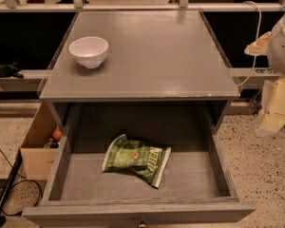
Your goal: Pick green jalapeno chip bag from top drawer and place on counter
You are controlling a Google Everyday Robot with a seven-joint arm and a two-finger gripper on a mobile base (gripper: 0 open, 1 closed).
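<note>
The green jalapeno chip bag lies flat and crinkled on the bottom of the top drawer, a little left of the middle. The drawer is pulled fully open below the counter, and its small knob shows at the front edge. My gripper hangs at the far right edge of the view, beside the cabinet's right side and above the floor. It is well clear of the bag and holds nothing that I can see.
A white bowl stands on the counter's left rear part. An open cardboard box with small items sits on the speckled floor left of the cabinet. Black cables run along the floor at the left. A railing crosses behind the counter.
</note>
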